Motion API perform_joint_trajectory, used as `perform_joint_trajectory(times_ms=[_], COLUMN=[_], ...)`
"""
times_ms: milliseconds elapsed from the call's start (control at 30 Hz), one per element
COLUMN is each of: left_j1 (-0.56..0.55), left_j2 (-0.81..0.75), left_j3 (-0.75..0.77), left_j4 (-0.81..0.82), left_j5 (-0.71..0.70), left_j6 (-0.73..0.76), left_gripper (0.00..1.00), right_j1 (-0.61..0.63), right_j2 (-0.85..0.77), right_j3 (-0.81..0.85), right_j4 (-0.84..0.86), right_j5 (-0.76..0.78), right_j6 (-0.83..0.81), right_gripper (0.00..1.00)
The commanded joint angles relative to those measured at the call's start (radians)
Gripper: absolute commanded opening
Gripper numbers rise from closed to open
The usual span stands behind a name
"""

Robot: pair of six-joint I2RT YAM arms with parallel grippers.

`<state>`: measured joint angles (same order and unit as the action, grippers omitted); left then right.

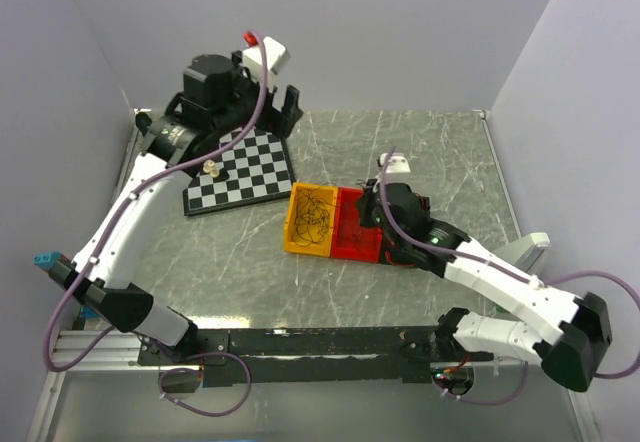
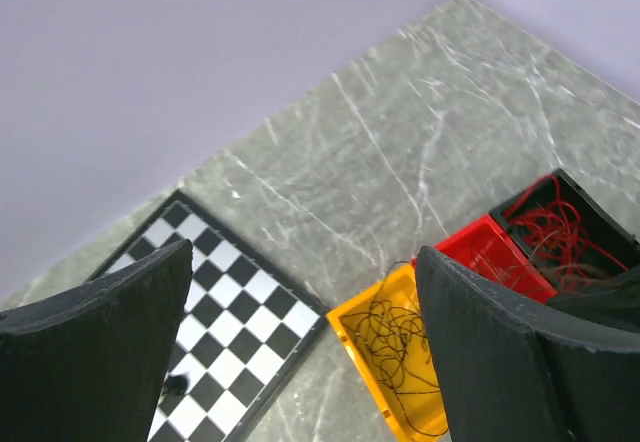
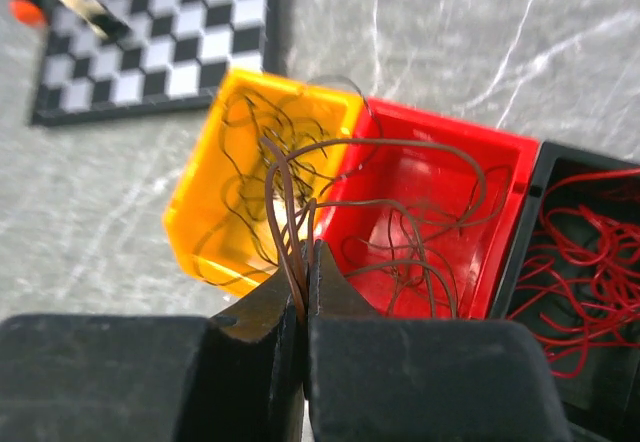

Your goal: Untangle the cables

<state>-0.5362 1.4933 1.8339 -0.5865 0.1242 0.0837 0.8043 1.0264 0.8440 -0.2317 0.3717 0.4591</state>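
Far left of the red bin, the left gripper is spread wide. Dark cables are piled in the yellow bin touching its left; some are pinched above it by the right gripper. Red cables are seen to its right.

Three bins, one checkerboard, two claws, and cables too tangled to count, perhaps dozens.
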Motion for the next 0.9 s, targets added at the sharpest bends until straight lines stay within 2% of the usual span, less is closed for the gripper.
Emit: perform_joint_trajectory(times_ms=[0, 133, 267, 333, 500, 533, 567, 633, 700, 800, 867], left_j1=[0.024, 0.067, 0.100, 0.117, 0.142, 0.143, 0.147, 0.153, 0.162, 0.183, 0.188], left_j2=[0.031, 0.015, -0.083, -0.132, -0.154, -0.153, -0.151, -0.140, -0.130, -0.133, -0.139], left_j3=[0.082, 0.055, -0.034, -0.071, -0.093, -0.100, -0.107, -0.107, -0.099, -0.108, -0.119], left_j4=[-0.183, -0.223, -0.129, -0.081, -0.070, -0.073, -0.075, -0.090, -0.107, -0.108, -0.101], left_j5=[-0.115, -0.114, -0.092, -0.089, -0.096, -0.118, -0.121, -0.167, -0.187, -0.187, -0.195], left_j6=[-0.025, -0.005, -0.030, -0.042, -0.076, -0.076, -0.078, -0.076, -0.076, -0.119, -0.125], left_gripper=[0.97, 0.97, 0.97, 0.97, 0.97, 0.97, 0.97, 0.97, 0.97, 0.97, 0.97], right_j1=[-0.028, -0.033, -0.043, -0.053, -0.059, -0.060, -0.060, -0.062, -0.062, -0.062, -0.062], right_j2=[0.079, 0.126, 0.173, 0.217, 0.297, 0.301, 0.301, 0.281, 0.239, 0.158, 0.104], right_j3=[-0.032, -0.062, -0.085, -0.068, 0.022, 0.039, 0.059, 0.090, 0.102, 0.124, 0.144], right_j4=[0.054, 0.020, -0.009, -0.030, -0.103, -0.121, -0.139, -0.179, -0.204, -0.253, -0.279], right_j5=[-0.062, -0.037, -0.027, -0.037, -0.086, -0.088, -0.096, -0.108, -0.123, -0.148, -0.178], right_j6=[0.015, 0.049, 0.073, 0.082, 0.089, 0.089, 0.087, 0.089, 0.092, 0.095, 0.082], right_gripper=[0.00, 0.00, 0.00, 0.04, 0.50, 0.55, 0.65, 0.79, 0.90, 0.92, 1.00])
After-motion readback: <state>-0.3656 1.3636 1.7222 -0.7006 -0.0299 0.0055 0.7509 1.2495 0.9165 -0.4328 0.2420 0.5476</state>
